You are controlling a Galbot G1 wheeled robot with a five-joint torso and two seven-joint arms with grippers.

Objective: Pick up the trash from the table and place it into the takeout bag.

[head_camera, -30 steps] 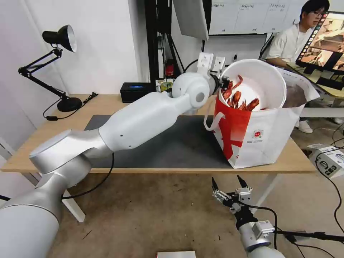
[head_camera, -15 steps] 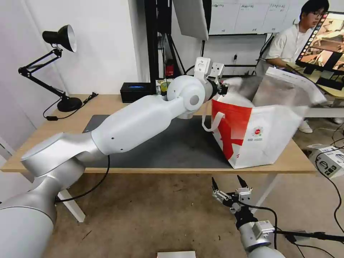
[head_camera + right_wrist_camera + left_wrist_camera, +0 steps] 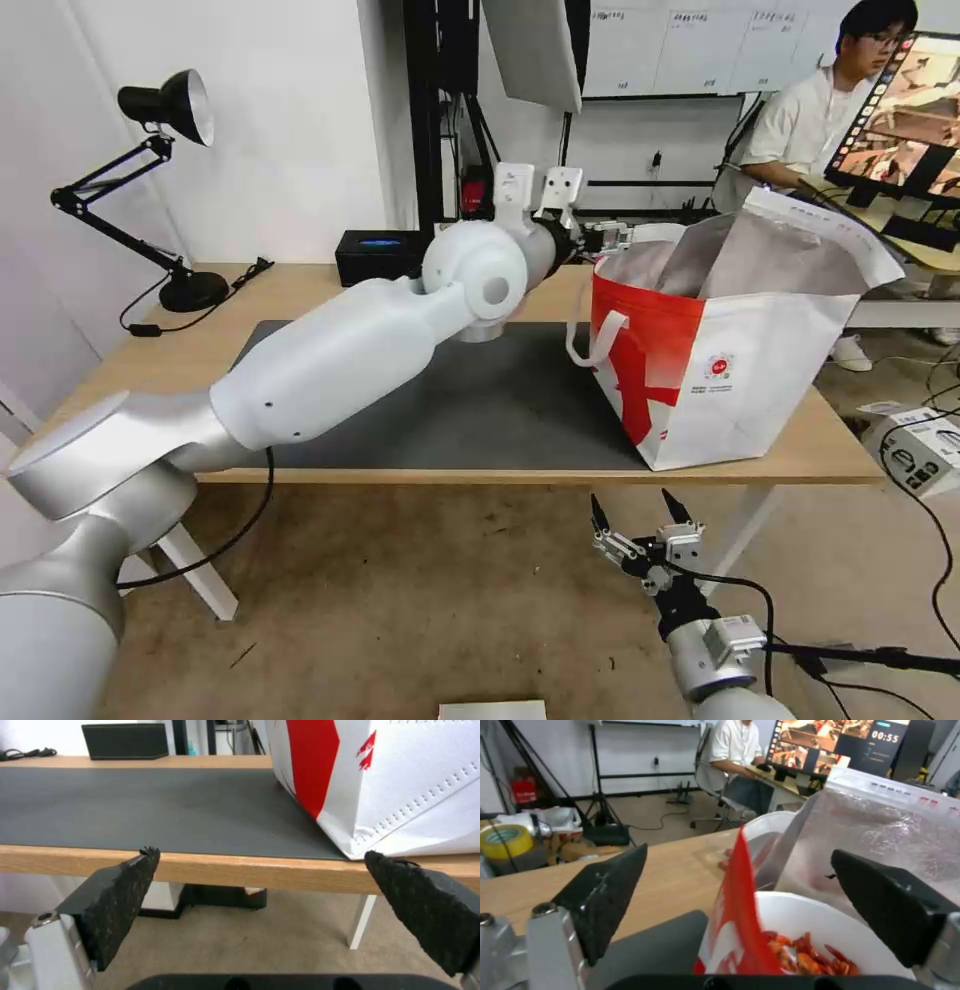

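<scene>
Inside the bag (image 3: 740,390) on the table (image 3: 300,290), the bowl (image 3: 825,930) of shells lies dropped; my left gripper (image 3: 607,237) hangs spread and empty at the rim. Right gripper (image 3: 645,525) waits, splayed, below the table edge. Next, presumably: pull clear.

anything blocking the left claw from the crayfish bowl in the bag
Nothing visible does. The open left claw sits at the takeout bag rim, and the bowl of crayfish shells lies exposed inside, just past the red wall.

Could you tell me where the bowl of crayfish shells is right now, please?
The bowl sits inside the takeout bag at the table's right end, just beyond the open left gripper.
</scene>
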